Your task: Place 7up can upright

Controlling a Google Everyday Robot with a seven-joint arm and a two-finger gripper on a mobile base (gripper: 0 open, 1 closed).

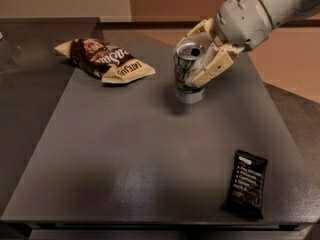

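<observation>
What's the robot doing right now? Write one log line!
gripper: far side of table | fingers: shut on 7up can | can: upright | released: no

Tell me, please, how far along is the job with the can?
Done: the 7up can is nearly upright, top up, at the far part of the table. In hand: the gripper is shut on it; whether its base touches the table is unclear. Left: open the gripper and withdraw.

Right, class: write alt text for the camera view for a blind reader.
The gripper holds the 7up can nearly upright at the far side of the table. A snack bag lies far left, a black wrapper near right.
</observation>
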